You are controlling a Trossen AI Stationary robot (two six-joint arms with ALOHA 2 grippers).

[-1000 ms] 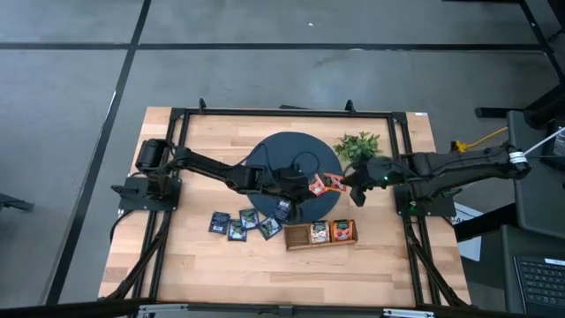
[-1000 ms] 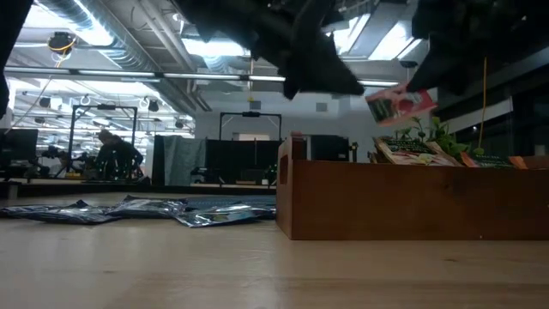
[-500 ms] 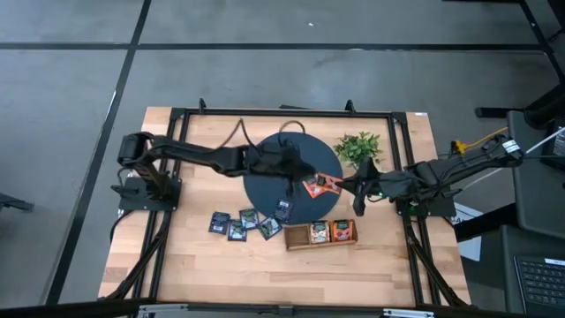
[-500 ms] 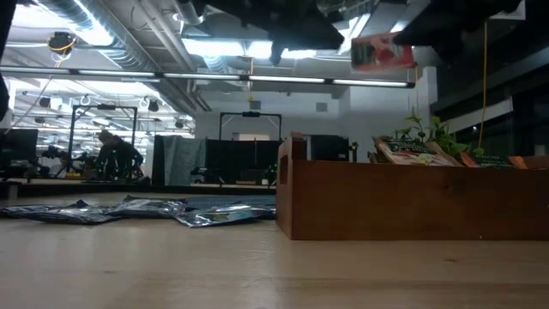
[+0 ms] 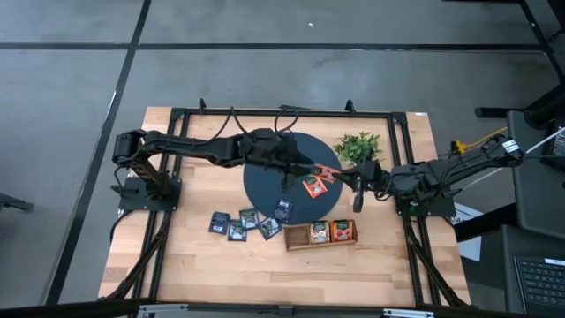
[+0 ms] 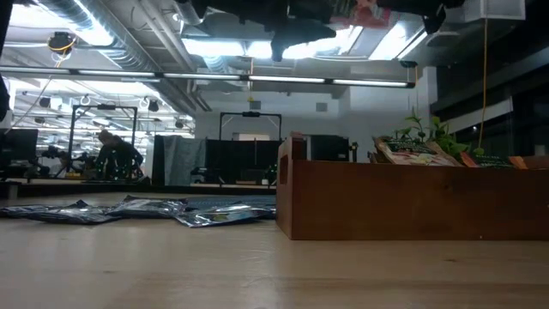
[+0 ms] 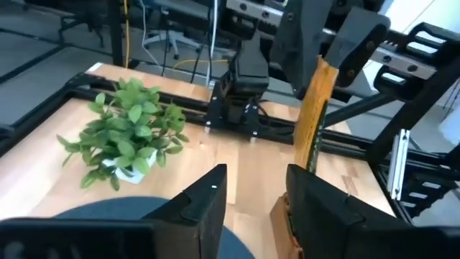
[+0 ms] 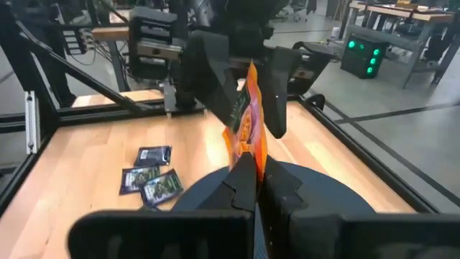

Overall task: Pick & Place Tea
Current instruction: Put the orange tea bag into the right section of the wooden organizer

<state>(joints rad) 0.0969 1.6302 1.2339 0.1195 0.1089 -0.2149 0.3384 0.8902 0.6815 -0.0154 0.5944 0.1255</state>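
An orange-red tea sachet hangs above the dark round disc, with my right gripper shut on it. In the right wrist view the sachet sticks out past the shut fingers. My left gripper is open. In the right wrist view its fingers stand on either side of the sachet's far part, apart from it. Several dark sachets lie flat on the table left of the wooden tray, which holds more sachets. My right gripper pinches one edge of the orange-red sachet between its two fingers, coming from the table's right side. The sachet stands on edge, reaching out from the fingertips toward my left gripper. It is lifted clear of the disc.
A small green plant stands at the disc's far right, close to my right arm. The tray's wall fills the right of the low view. A black frame runs round the tabletop. Bare wood lies near the front edge.
My right gripper has carried the orange-red sachet upward, nearly out of the top of the low view. My left gripper has risen too and shifted toward the table's far edge, its arm stretching out straighter.
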